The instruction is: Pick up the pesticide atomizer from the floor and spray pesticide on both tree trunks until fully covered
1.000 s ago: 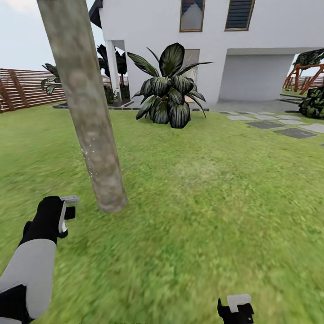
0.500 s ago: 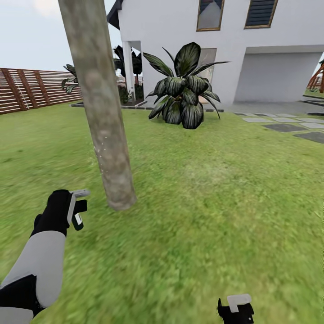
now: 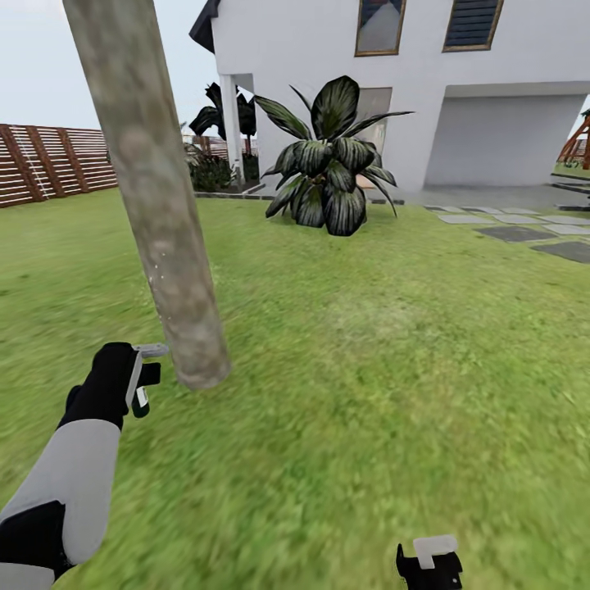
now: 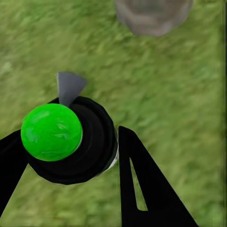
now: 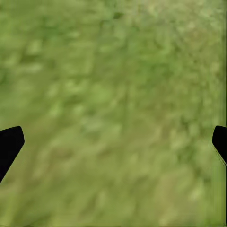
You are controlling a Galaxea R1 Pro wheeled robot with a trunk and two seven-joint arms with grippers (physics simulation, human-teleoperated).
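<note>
Left gripper [image 4: 66, 156] clenched around the black pesticide atomizer with green round cap [image 4: 51, 132], held just beside the foot of the thick, mottled grey-brown tree trunk [image 3: 156, 205]. Right gripper [image 5: 113, 142] spread wide, empty, above open green lawn [image 3: 393, 369]. Brown slatted fence [image 3: 49, 164] bounds the far left edge.

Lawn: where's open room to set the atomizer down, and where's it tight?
Open: the lawn between the tree trunk, the broad-leaved plant and the right gripper. Tight: at the trunk's base, where the left gripper holds the atomizer.
</note>
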